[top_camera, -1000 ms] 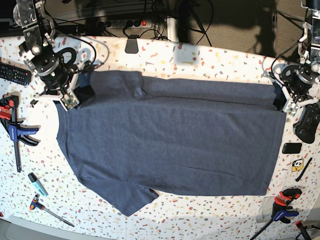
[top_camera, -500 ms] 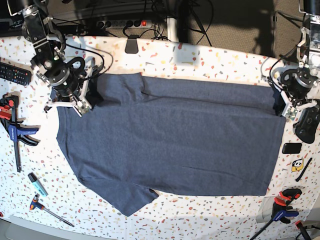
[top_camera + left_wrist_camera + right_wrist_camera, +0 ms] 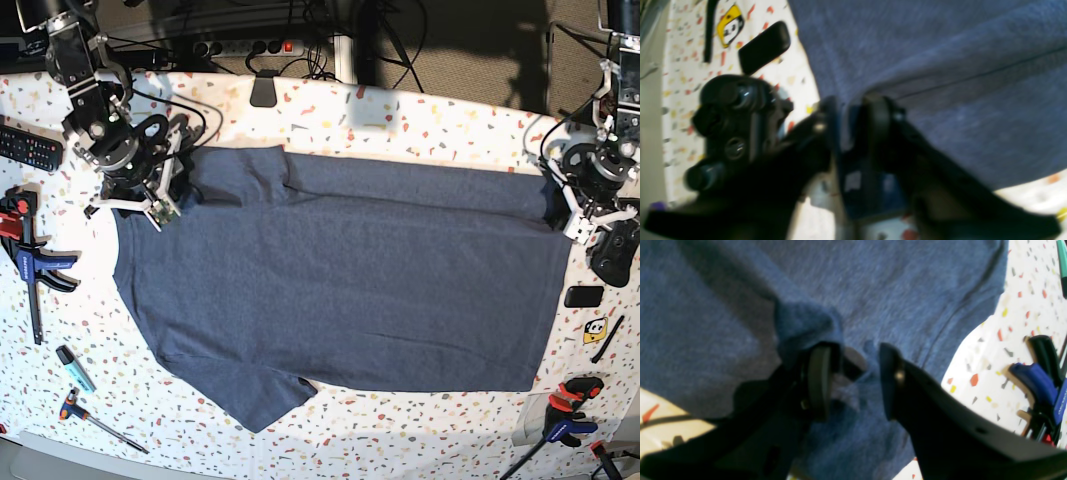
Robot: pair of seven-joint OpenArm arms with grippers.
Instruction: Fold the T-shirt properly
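Now the T-shirt [image 3: 340, 275] lies flat on the speckled surface [image 3: 420, 120], plain side up, its far edge folded over. Both the left gripper [image 3: 853, 130] and the right gripper [image 3: 853, 380] stand with jaws apart over its far corners, gripping nothing.

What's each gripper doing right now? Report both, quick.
Left gripper: jaws parted at the T-shirt hem, nothing clamped.
Right gripper: open, jaws astride a bunched fold of the shirt, not pinching it.
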